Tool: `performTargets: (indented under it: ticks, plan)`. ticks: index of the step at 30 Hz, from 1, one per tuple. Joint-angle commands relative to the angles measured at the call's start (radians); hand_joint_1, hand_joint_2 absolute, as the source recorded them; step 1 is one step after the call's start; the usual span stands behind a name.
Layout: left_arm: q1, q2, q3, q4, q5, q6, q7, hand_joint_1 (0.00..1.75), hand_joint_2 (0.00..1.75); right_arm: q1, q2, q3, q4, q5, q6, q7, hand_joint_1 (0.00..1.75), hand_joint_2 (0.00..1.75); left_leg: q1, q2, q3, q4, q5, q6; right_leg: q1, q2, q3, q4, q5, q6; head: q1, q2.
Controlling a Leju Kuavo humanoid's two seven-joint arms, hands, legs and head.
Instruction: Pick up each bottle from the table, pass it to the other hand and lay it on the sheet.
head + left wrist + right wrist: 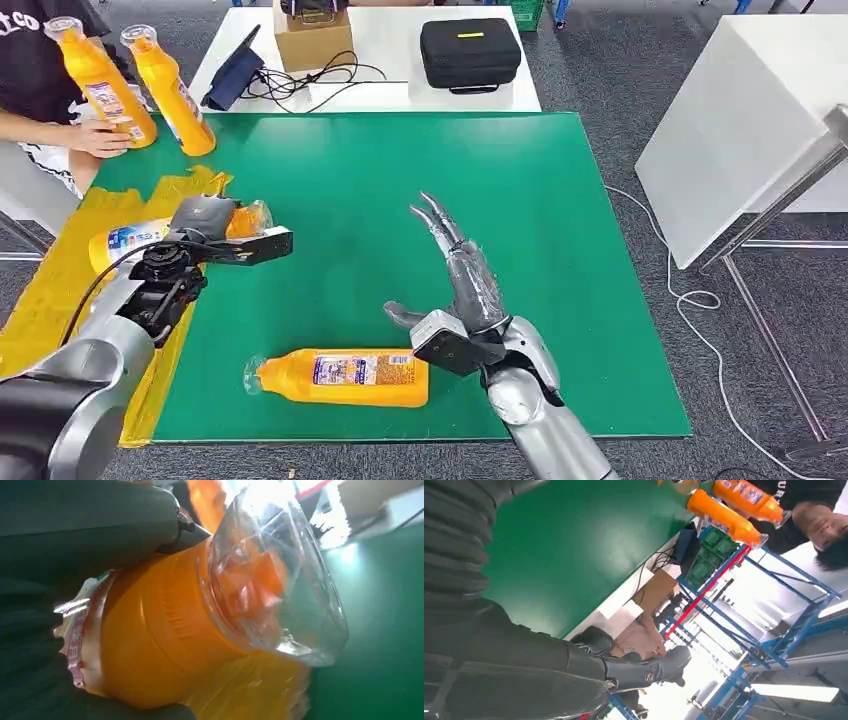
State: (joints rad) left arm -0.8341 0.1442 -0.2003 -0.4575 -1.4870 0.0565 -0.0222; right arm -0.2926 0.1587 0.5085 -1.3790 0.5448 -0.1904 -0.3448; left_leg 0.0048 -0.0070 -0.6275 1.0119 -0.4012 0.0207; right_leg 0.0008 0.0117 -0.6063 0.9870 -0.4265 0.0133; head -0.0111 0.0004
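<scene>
head: high, down on green table | wrists: close, perhaps inverted

Beyond the green surface we see a white table carrying a black case, a cardboard box, a dark tablet and a tangle of black cable. At the far left corner we see a person in a black shirt, and to the right a white panel over grey carpet, where a white cord trails.

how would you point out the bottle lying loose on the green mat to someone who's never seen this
Find the green mat covering the table and go to its near edge. An orange bottle lies there on its side beside the right hand. It is touched by nobody.
</scene>
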Motion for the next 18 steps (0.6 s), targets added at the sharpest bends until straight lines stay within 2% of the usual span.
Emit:
performTargets:
  ticks: [1, 2, 12, 13, 14, 18]
  plan:
    - [-0.077, 0.014, 0.014, 0.156, -0.009, -0.015, 0.009, 1.75, 1.75, -0.042, -0.024, 0.028, 0.051, 0.000, 0.007, 0.008, 0.00, 1.75, 0.001, 0.002, 0.010, 0.000, -0.004, -0.001, 0.001, -0.001, 0.011, -0.001, -0.004, 0.001, 0.000, 0.000]
    - [-0.077, 0.014, 0.014, 0.156, -0.009, -0.015, 0.009, 1.75, 1.75, -0.042, -0.024, 0.028, 0.051, 0.000, 0.007, 0.008, 0.00, 1.75, 0.001, 0.002, 0.006, 0.000, -0.003, -0.001, 0.001, 0.000, 0.007, -0.001, -0.002, 0.001, 0.000, 0.000]
    - [-0.057, 0.023, 0.067, 0.180, 0.002, -0.096, 0.022, 1.75, 1.75, -0.064, -0.020, 0.035, 0.087, 0.012, 0.021, 0.023, 0.00, 1.75, 0.001, 0.002, 0.003, 0.000, -0.001, -0.001, 0.000, 0.001, 0.003, -0.001, -0.001, 0.000, 0.000, 0.000]
    - [-0.057, 0.021, 0.067, 0.184, 0.000, -0.105, 0.026, 1.43, 1.75, -0.069, -0.019, 0.039, 0.091, 0.016, 0.023, 0.027, 0.00, 1.75, 0.001, 0.003, 0.006, 0.000, -0.003, -0.001, 0.000, 0.002, 0.006, -0.001, -0.002, 0.000, 0.000, 0.000]
    - [-0.056, 0.021, 0.057, 0.183, -0.015, -0.110, 0.037, 0.02, 1.75, -0.075, -0.017, 0.041, 0.096, 0.021, 0.025, 0.033, 0.00, 1.75, 0.000, 0.002, 0.004, -0.001, -0.002, -0.001, 0.000, 0.001, 0.004, -0.001, -0.001, 0.000, 0.000, 0.000]
    - [-0.058, 0.009, 0.071, 0.183, -0.009, -0.125, 0.036, 0.00, 1.75, -0.084, -0.012, 0.043, 0.100, 0.032, 0.030, 0.049, 0.00, 1.75, 0.000, 0.002, 0.005, 0.000, -0.002, -0.001, 0.000, 0.001, 0.005, 0.000, -0.002, 0.001, 0.000, 0.000]
